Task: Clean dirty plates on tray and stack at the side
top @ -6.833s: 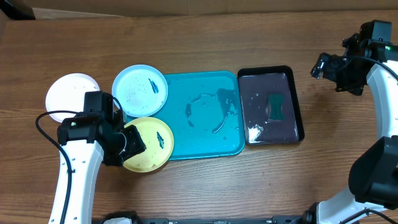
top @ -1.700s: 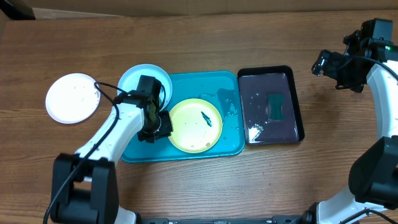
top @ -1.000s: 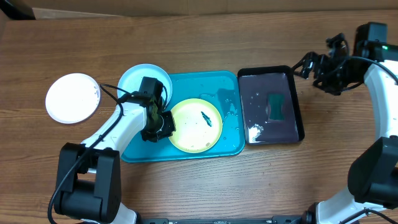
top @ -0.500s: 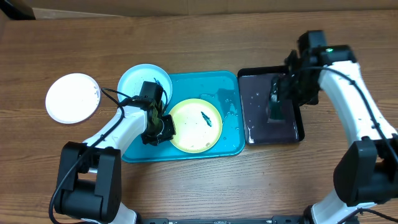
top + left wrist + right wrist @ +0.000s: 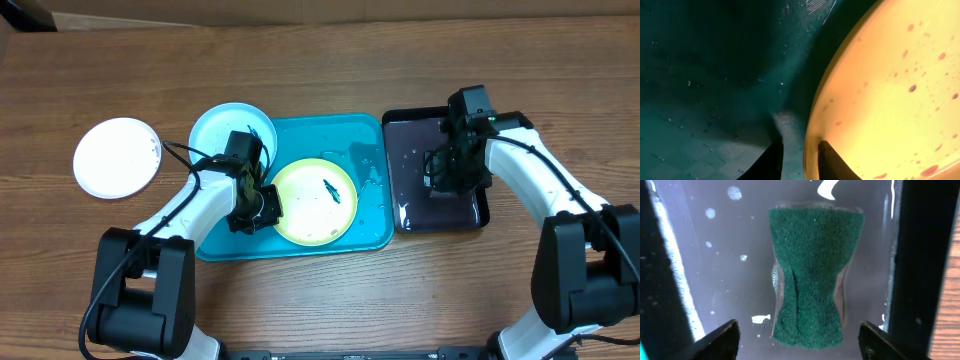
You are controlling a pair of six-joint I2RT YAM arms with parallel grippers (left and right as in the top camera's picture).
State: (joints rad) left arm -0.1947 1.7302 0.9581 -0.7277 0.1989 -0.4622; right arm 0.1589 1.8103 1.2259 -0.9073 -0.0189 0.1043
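Right pincer (image 5: 798,330), open, straddles the dark green hourglass sponge (image 5: 810,290) just below; descend squarely, pinch its waist; left pincer (image 5: 799,147) straddles the rim of the pale yellow round plastic plate (image 5: 890,90).

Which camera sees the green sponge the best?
The right wrist view: the green sponge fills the middle, lying in the black tray. Overhead, the right gripper covers it. The left wrist view faces the yellow plate instead.
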